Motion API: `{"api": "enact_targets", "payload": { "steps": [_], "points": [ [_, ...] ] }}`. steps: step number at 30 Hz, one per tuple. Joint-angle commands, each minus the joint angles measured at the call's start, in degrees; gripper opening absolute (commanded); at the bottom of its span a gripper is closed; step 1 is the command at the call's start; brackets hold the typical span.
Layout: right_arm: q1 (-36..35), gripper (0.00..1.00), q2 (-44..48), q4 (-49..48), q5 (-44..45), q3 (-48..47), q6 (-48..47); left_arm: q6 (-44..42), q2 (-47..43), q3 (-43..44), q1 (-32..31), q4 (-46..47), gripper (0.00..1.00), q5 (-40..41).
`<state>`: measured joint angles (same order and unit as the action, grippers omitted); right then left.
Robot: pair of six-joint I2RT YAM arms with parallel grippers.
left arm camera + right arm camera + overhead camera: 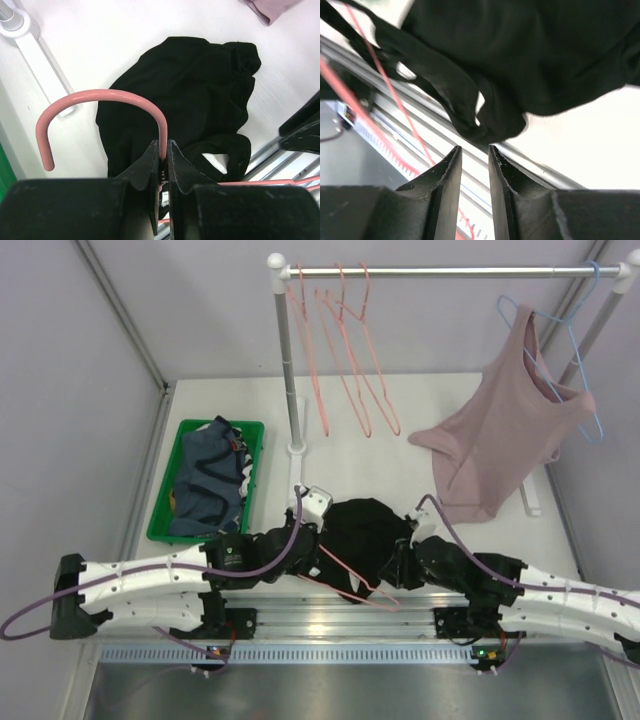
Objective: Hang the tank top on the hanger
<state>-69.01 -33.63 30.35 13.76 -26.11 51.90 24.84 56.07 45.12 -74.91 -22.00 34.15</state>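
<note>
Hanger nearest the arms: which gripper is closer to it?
Left. The left gripper is shut on the hanger just below its hook; the right gripper sits open at a strap of the tank top, off the wire.

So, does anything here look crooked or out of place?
Yes: the dusty-pink tank top hangs lopsided on the light-blue wire hanger, one hanger end poking out bare. The black tank top lies crumpled on the white table.
</note>
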Motion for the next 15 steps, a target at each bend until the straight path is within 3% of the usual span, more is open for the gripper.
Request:
{"api": "enact_targets", "payload": {
  "steps": [1, 8, 15],
  "points": [
    [-0.7, 0.28, -3.5, -9.9, -5.6, 2.3, 2.9, -2.6, -1.8, 2.2, -1.1, 0.0, 0.0, -0.7],
    [0.6, 0.3, -15.0, -20.1, -9.3, 3.6, 2.6, -4.5, -2.2, 1.7, -2.6, 0.2, 0.0, -3.9],
    [1.3, 0.38, -20.0, -21.8, -10.1, 1.7, 1.7, -5.2, -2.0, 1.3, -3.7, 0.4, 0.0, -4.6]
  ]
}}
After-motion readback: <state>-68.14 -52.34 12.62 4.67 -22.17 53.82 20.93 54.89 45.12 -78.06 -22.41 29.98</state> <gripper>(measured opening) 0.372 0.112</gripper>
